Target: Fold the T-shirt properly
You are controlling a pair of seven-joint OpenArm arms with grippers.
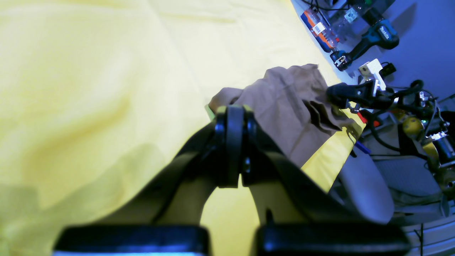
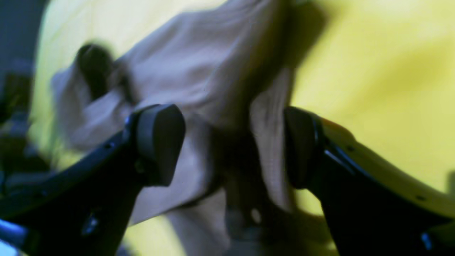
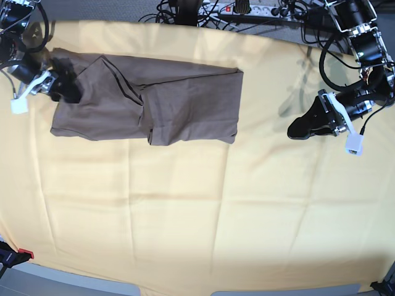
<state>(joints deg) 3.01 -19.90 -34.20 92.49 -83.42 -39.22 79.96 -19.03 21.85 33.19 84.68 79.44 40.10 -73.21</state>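
- Yellow cloth (image 3: 185,209) covered the whole worktop; cables and a power strip (image 3: 247,8) ran along the far edge.
- Beyond the cloth's edge, the left wrist view showed bench clutter, including a teal drill (image 1: 373,37).
- T-shirt (image 3: 148,102) lay at the far end of the cloth, toward the right arm's side, as a long, partly folded band. One panel was doubled over on the end nearer the left arm, and a diagonal flap creased the other end. Edges were uneven and not squared.
- Judgement: folding was under way but not finished. At least one lengthwise fold looked done. The band had yet to be folded across and tidied into a compact rectangle.
- Right gripper (image 3: 58,85) sat at the shirt's outer end, over or on the fabric. In its wrist view the jaws stood wide, with a hanging fold of shirt between the pads (image 2: 161,142). Neither pad pinched it. That frame was blurred, so I could not tell about light contact.
- Left gripper (image 3: 299,131) hung over bare cloth, well apart from the shirt. In its wrist view the fingertips (image 1: 231,142) met with no gap, and nothing was held.
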